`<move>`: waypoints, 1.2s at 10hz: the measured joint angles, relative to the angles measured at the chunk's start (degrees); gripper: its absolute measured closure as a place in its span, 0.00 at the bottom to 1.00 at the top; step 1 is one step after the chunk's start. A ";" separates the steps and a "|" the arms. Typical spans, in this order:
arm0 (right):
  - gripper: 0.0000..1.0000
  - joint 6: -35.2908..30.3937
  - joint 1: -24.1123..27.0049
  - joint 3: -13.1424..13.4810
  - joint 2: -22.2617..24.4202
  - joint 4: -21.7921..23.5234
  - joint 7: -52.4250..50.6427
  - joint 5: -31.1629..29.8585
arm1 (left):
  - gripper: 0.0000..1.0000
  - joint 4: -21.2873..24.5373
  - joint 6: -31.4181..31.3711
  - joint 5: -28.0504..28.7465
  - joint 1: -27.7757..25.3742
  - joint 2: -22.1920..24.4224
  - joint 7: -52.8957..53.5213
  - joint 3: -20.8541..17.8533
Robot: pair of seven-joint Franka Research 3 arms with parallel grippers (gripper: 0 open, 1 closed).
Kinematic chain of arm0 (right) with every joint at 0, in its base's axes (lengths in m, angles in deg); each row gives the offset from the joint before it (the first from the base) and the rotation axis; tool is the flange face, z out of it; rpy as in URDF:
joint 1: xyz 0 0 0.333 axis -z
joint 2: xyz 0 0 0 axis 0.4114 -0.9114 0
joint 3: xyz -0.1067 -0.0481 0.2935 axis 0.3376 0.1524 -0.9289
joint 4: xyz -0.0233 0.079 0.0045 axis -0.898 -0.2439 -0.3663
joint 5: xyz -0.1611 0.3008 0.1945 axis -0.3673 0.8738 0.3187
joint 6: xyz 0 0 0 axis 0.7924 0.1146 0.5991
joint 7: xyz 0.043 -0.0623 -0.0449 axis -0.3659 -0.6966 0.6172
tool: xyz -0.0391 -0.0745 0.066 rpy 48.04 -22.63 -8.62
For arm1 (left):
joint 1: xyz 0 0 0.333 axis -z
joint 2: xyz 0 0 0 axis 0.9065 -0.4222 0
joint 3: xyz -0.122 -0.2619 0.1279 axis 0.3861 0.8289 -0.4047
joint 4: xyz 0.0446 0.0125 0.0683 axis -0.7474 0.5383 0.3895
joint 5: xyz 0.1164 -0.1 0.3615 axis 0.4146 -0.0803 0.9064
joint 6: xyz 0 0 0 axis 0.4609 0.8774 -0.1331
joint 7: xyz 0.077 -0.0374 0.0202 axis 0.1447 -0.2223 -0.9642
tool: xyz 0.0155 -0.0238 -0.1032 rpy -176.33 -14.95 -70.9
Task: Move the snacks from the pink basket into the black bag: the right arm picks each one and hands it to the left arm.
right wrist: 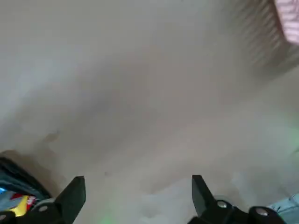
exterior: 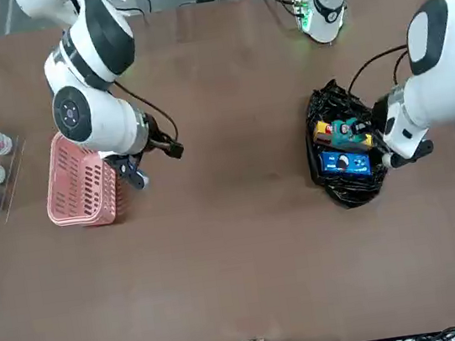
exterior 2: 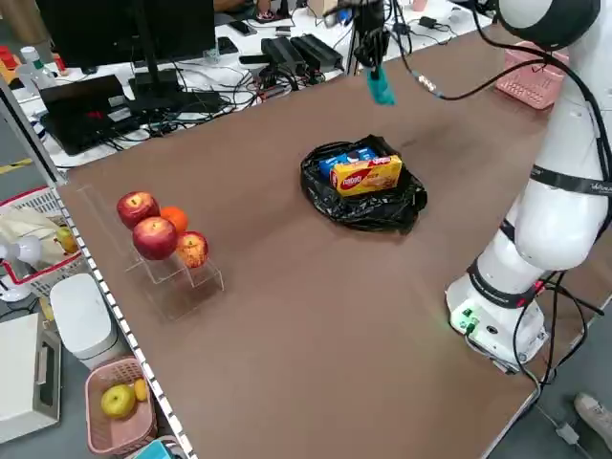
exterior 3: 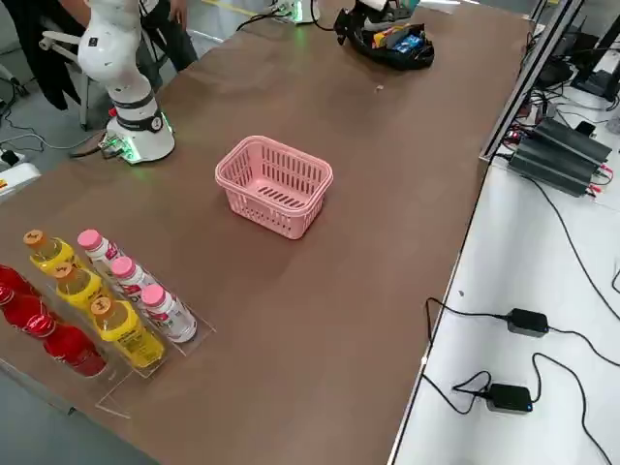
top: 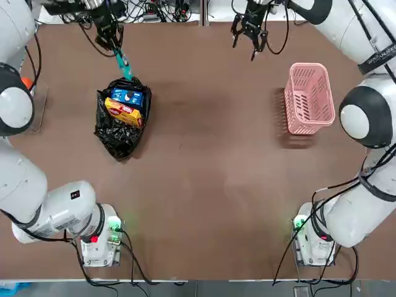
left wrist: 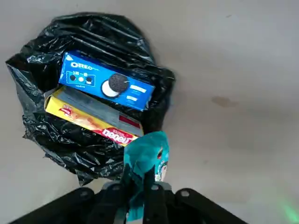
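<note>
With blue [top: 127,96] & yellow [top: 124,112] packets in the black bag [top: 117,137], upper left, pink basket [top: 307,99] bare, my left gripper [top: 114,44] clamps the teal packet [top: 122,64]; right gripper [top: 251,32] open, moving.

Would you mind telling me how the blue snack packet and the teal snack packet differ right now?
The blue packet lies flat in the black bag beside the yellow packet; the teal packet hangs above the bag, held in the left end effector, which is shut on it. The blue packet is wide and boxy; the teal packet is slim. Both are out of the pink basket.
</note>
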 joint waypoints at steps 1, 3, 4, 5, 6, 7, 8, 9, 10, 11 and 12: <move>0.00 -0.29 0.74 0.08 0.50 0.15 -3.99 -1.76 | 0.87 4.18 -3.25 0.00 -0.45 -0.17 0.00 -0.01; 0.00 -0.49 2.53 0.16 1.99 1.24 -12.32 -5.50 | 0.87 9.79 -6.08 0.00 -1.75 -1.04 0.33 -0.04; 0.00 -0.32 3.12 0.17 3.06 2.43 -16.45 -7.86 | 0.87 11.27 -7.22 0.00 -2.27 -1.67 0.64 -0.06; 0.00 0.39 3.69 0.20 4.39 4.02 -20.22 -9.55 | 0.87 12.30 -8.52 0.00 -2.65 -2.30 0.75 -0.06; 0.00 1.54 4.73 0.23 5.99 6.02 -24.29 -10.43 | 0.85 12.70 -9.08 0.00 -2.84 -2.79 0.78 -0.07; 0.00 2.58 6.15 0.27 7.68 8.14 -27.89 -10.89 | 0.82 12.76 -9.19 0.00 -2.87 -2.99 0.78 -0.06; 0.00 3.91 7.59 0.31 9.48 10.51 -30.74 -11.63 | 0.78 12.77 -9.19 0.00 -2.87 -3.01 0.78 -0.06; 0.00 5.98 8.61 0.33 11.63 13.35 -32.86 -12.57 | 0.65 12.76 -9.19 0.00 -2.87 -3.01 0.78 -0.05; 0.00 8.59 9.36 0.32 14.26 16.89 -34.87 -13.52 | 0.49 12.74 -9.19 0.00 -2.87 -3.01 0.78 -0.05; 0.00 10.56 10.31 0.33 17.15 20.53 -37.36 -14.23 | 0.36 12.55 -9.20 0.00 -2.87 -3.00 0.78 -0.05; 0.00 11.15 11.85 0.34 19.72 23.01 -40.42 -14.75 | 0.20 11.80 -9.16 0.00 -2.88 -2.95 0.78 -0.06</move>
